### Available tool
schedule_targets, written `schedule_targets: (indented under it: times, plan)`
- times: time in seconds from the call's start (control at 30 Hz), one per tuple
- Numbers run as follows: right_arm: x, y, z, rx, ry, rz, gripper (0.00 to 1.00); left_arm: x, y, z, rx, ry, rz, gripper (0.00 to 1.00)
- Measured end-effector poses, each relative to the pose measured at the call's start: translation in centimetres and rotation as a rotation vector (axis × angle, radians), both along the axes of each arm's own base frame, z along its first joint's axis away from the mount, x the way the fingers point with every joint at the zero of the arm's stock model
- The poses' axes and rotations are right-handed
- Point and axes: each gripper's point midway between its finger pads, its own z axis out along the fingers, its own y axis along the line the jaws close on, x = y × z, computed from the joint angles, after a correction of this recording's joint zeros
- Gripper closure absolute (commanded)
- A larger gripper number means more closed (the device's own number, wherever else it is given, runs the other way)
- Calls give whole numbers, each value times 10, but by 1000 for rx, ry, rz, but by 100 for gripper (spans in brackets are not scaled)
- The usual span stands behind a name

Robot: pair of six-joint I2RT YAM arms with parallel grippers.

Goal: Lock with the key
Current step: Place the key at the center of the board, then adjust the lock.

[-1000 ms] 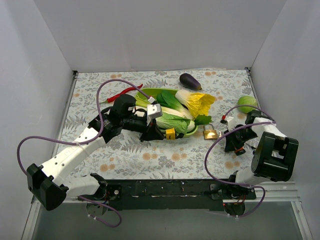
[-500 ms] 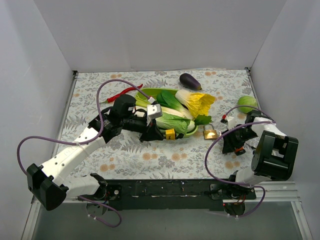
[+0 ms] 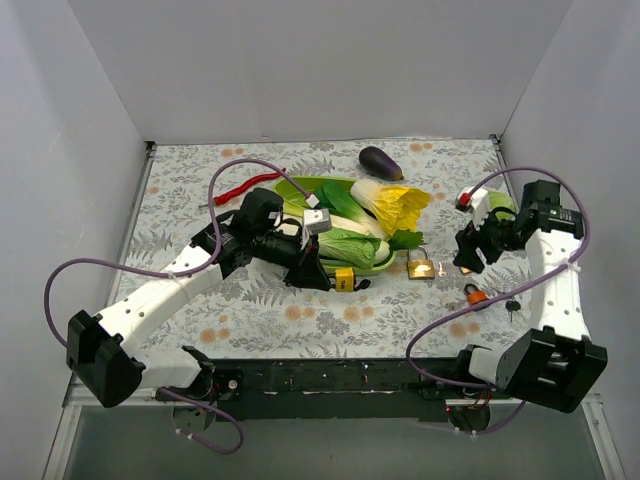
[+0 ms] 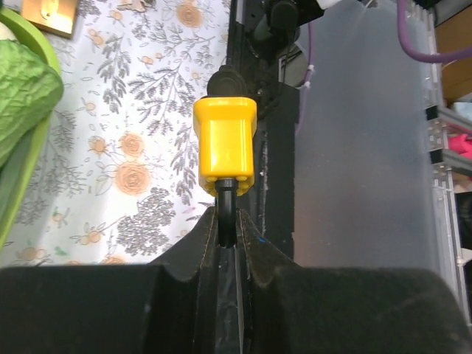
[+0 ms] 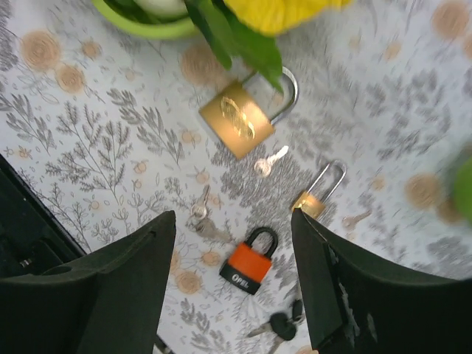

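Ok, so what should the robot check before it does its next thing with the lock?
1. Left gripper holding the yellow padlock tight: ok, it is shut on the dark shackle.
2. Right gripper free to pick something up: ok, it is open and empty.
3. A key in the right gripper: not ok, none yet.
4. Keys in sight below it: ok, a silver key and a black-headed key lie loose on the table.
5. Which key fits the yellow padlock: cannot tell.
6. Keyhole turned where a key can go in: cannot tell, it does not show.
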Motion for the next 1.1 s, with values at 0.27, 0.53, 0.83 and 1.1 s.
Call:
schedule_targets:
  times: [0.27, 0.53, 0.83, 1.1]
  plan:
    - [-28, 88, 100, 104, -305, 392, 18, -13, -9, 21, -105, 59, -77, 100]
    - [-96, 165, 141, 225, -482, 771, 15, -42, -4, 38, -219, 42, -283, 100]
    - [-145, 209, 135, 241, -463, 1031, 14, -44, -5, 34, -236, 54, -357, 100]
    - [-159, 228, 138, 227, -442, 1090, 19, -47, -4, 33, -241, 50, -377, 100]
